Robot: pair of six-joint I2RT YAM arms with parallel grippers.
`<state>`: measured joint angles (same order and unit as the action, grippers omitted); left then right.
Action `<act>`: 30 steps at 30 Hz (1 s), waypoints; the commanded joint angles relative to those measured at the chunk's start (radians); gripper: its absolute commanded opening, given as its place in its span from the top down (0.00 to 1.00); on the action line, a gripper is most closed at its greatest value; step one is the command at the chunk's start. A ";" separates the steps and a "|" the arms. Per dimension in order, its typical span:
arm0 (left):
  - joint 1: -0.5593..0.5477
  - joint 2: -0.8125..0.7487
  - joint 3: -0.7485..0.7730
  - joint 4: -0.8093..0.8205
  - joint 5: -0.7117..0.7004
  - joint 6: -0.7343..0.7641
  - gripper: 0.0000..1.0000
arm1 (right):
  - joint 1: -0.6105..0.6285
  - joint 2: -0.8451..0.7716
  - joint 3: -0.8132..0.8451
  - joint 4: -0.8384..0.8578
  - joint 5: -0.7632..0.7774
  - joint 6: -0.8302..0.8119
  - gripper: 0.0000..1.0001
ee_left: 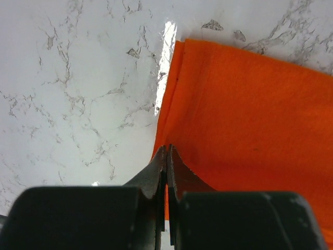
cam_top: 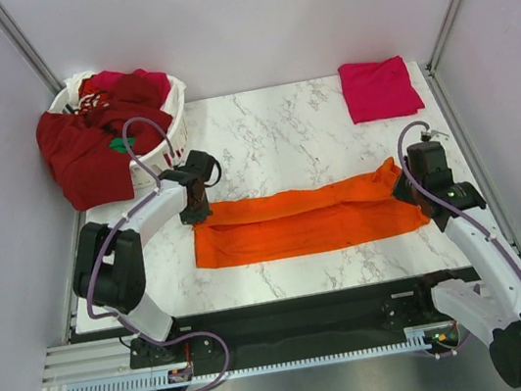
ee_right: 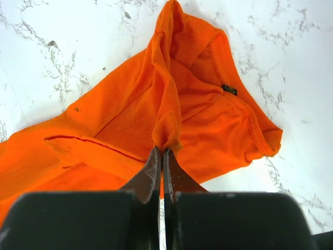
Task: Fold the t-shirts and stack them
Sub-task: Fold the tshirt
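Both arms reached forward and low, left gripper (cam_top: 196, 212) and right gripper (cam_top: 406, 190) each pinched tight on the shirt (cam_top: 309, 222).

The orange shirt (ee_left: 250, 114) runs off the left wrist view's right edge and the right wrist view's left edge; its black label (ee_right: 229, 89) is too small to read. Dark red shirts (cam_top: 86, 159) hide most of the basket (cam_top: 174, 98), upper left.
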<state>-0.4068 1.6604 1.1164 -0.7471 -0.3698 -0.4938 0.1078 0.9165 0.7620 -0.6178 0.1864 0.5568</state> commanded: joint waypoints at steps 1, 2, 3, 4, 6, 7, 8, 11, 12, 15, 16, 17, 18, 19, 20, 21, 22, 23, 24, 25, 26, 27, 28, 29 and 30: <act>-0.013 -0.030 -0.018 0.017 -0.047 -0.052 0.96 | 0.003 -0.053 -0.032 -0.046 0.059 0.081 1.00; -0.017 -0.033 -0.021 0.017 -0.046 -0.054 0.95 | 0.003 -0.068 -0.035 -0.060 0.065 0.097 1.00; -0.017 -0.039 -0.032 0.015 -0.041 -0.054 0.88 | 0.003 -0.074 -0.053 -0.066 0.070 0.113 0.99; -0.018 -0.047 -0.038 0.015 -0.028 -0.055 0.82 | 0.003 -0.079 -0.065 -0.069 0.076 0.156 0.93; -0.020 -0.091 -0.059 0.014 -0.015 -0.057 0.48 | 0.004 -0.090 -0.093 -0.091 0.085 0.184 0.62; -0.020 -0.114 -0.066 0.012 -0.003 -0.060 0.41 | 0.004 -0.094 -0.102 -0.091 0.091 0.208 0.43; -0.020 -0.152 -0.072 0.014 0.000 -0.058 0.35 | 0.003 -0.109 -0.108 -0.091 0.096 0.221 0.22; -0.018 -0.192 -0.064 0.005 0.014 -0.026 0.24 | 0.003 -0.117 -0.092 -0.083 0.130 0.239 0.02; -0.020 -0.194 -0.041 0.000 0.012 -0.019 0.23 | 0.003 -0.114 -0.072 -0.076 0.133 0.239 0.02; -0.020 -0.162 0.012 -0.009 -0.015 -0.002 0.24 | 0.004 -0.061 -0.037 -0.017 0.084 0.219 0.02; -0.020 -0.146 0.025 -0.009 -0.030 0.000 0.24 | 0.003 -0.038 -0.030 -0.002 0.049 0.213 0.02; -0.020 -0.128 0.036 -0.009 -0.037 0.003 0.24 | 0.003 0.010 -0.027 0.041 0.032 0.200 0.02; -0.020 -0.081 0.063 -0.009 -0.041 0.003 0.25 | 0.003 0.036 -0.018 0.056 0.024 0.198 0.03; -0.020 -0.056 0.075 -0.006 -0.053 0.000 0.26 | 0.003 0.065 -0.013 0.067 0.010 0.195 0.05; -0.020 -0.032 0.088 -0.006 -0.058 -0.005 0.26 | 0.004 0.117 -0.009 0.110 -0.007 0.184 0.06; -0.020 -0.001 0.111 -0.006 -0.064 -0.006 0.28 | 0.004 0.145 -0.004 0.130 -0.019 0.170 0.09; -0.018 0.046 0.121 -0.006 -0.064 -0.006 0.28 | 0.003 0.172 0.002 0.148 -0.027 0.167 0.10; -0.018 0.071 0.131 -0.006 -0.064 -0.006 0.28 | 0.004 0.226 0.010 0.158 -0.028 0.163 0.12; -0.018 0.091 0.144 -0.005 -0.072 -0.014 0.29 | 0.004 0.251 0.019 0.167 -0.028 0.158 0.14; -0.018 0.128 0.152 0.000 -0.072 -0.015 0.29 | 0.003 0.272 0.023 0.171 -0.022 0.158 0.16; -0.018 0.143 0.158 0.000 -0.072 -0.015 0.29 | 0.003 0.309 0.023 0.191 -0.012 0.155 0.18; -0.017 0.157 0.161 0.000 -0.072 -0.015 0.29 | 0.003 0.330 0.029 0.197 0.001 0.153 0.19; -0.017 0.174 0.163 0.000 -0.072 -0.015 0.29 | 0.003 0.350 0.031 0.202 0.014 0.152 0.19; -0.015 0.196 0.168 0.000 -0.072 -0.015 0.29 | 0.004 0.392 0.036 0.217 0.033 0.150 0.19; -0.015 0.211 0.171 0.000 -0.072 -0.015 0.29 | 0.003 0.416 0.039 0.227 0.042 0.149 0.19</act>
<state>-0.4229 1.8458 1.2392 -0.7540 -0.4026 -0.5167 0.1078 1.2755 0.7547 -0.4683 0.1875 0.7235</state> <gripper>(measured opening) 0.712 0.814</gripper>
